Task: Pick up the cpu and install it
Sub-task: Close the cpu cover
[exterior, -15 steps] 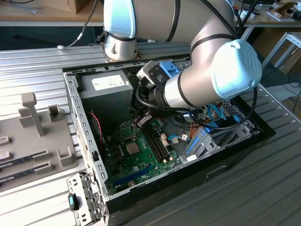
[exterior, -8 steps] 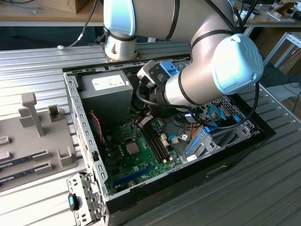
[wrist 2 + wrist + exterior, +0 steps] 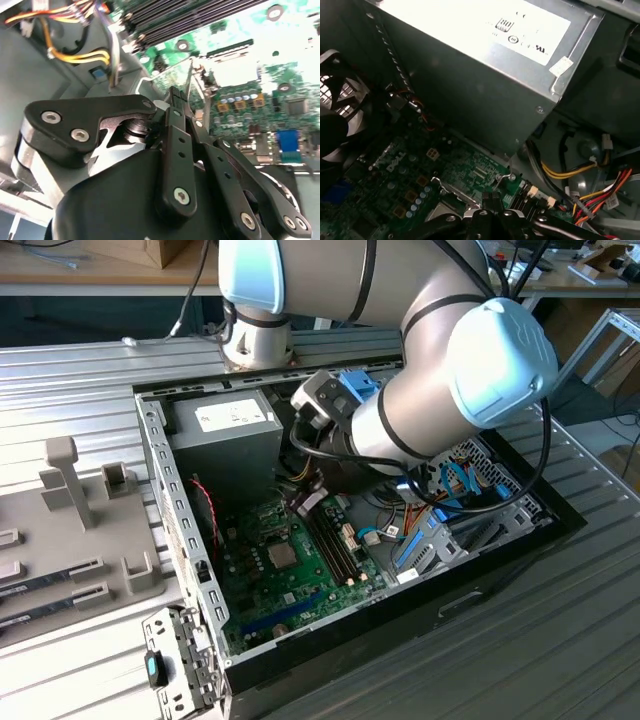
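Observation:
The cpu (image 3: 283, 555) is a silvery square lying flat in the socket at the middle of the green motherboard (image 3: 300, 590). In the second wrist view it shows as a bright square (image 3: 234, 70). My gripper (image 3: 175, 95) hangs low over the board just beside the socket, its black fingertips pressed together with nothing between them. A thin metal socket frame (image 3: 190, 75) stands up right at the tips. In the first wrist view my gripper (image 3: 488, 199) sits next to the socket's metal edge (image 3: 451, 199). My arm (image 3: 420, 410) reaches over the open case.
The grey power supply (image 3: 228, 430) rises close behind the socket. Yellow and red cable bundles (image 3: 580, 185) lie beside it. Memory slots (image 3: 335, 540) run along the socket on the exterior view's right. A fan (image 3: 335, 115) stands near. A grey parts tray (image 3: 70, 530) sits outside the case.

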